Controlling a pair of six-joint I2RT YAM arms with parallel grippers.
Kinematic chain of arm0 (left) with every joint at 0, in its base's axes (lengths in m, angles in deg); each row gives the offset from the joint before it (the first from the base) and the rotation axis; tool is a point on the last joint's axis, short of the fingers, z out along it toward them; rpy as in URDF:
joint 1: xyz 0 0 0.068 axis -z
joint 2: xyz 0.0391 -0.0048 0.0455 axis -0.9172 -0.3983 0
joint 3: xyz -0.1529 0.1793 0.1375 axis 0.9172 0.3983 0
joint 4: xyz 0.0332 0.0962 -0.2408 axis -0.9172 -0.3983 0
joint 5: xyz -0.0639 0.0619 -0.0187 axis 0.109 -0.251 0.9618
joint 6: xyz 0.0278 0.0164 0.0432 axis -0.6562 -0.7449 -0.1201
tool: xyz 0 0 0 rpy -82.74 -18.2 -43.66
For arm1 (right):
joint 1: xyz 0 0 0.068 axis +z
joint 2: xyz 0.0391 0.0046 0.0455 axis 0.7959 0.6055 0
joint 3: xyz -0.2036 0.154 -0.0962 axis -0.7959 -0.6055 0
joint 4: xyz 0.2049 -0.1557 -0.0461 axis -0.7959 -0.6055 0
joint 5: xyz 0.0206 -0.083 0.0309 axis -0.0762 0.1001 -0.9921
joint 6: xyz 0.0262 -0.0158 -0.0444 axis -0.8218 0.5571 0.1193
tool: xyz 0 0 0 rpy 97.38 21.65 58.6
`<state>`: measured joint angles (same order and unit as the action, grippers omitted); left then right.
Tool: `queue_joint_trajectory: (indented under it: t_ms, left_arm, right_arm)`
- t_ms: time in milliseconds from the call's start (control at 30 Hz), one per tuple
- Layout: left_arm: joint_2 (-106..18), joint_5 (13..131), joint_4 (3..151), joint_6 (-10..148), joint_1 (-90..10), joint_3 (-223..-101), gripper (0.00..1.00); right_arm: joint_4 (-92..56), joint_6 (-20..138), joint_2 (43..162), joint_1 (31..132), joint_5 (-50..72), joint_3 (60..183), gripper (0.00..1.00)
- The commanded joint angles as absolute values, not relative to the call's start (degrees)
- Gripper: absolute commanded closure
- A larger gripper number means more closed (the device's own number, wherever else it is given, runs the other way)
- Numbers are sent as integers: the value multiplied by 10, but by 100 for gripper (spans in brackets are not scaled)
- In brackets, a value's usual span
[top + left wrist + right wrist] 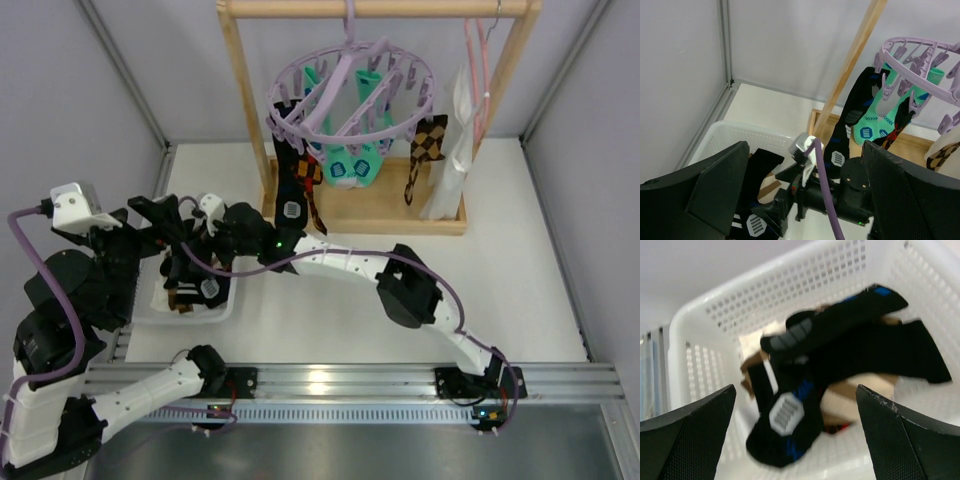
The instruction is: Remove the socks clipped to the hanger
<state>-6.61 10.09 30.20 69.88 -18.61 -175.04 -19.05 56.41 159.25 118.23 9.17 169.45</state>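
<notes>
The lavender ring hanger (350,95) hangs from the wooden rack. A black sock with orange-red pattern (300,190), teal socks (350,165) and a brown-black diamond sock (425,150) are clipped to it. They also show in the left wrist view, under the hanger (920,50). My right gripper (795,390) is open and empty above the white basket (700,315), where a black-blue sock (790,420) lies with other loose socks. My left gripper (804,150) is open and empty, just left of the right wrist (250,235), pointing towards the rack.
The wooden rack (245,110) stands on a base board at the back. A thin pink wire hanger with a white garment (455,150) hangs at its right end. The basket (225,300) sits near the left wall. A metal rail (350,380) runs along the near edge.
</notes>
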Motion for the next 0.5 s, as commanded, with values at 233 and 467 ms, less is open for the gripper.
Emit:
queue_joint_trajectory:
  t_ms: [233,467]
  left_arm:
    - [-58,228,303,724,-188,-1714,2]
    - [-56,268,303,733,-188,-1655,1]
  right_arm:
    - [-92,590,1209,1170,135,1316,1]
    - [-42,571,1056,1167,327,1097,1]
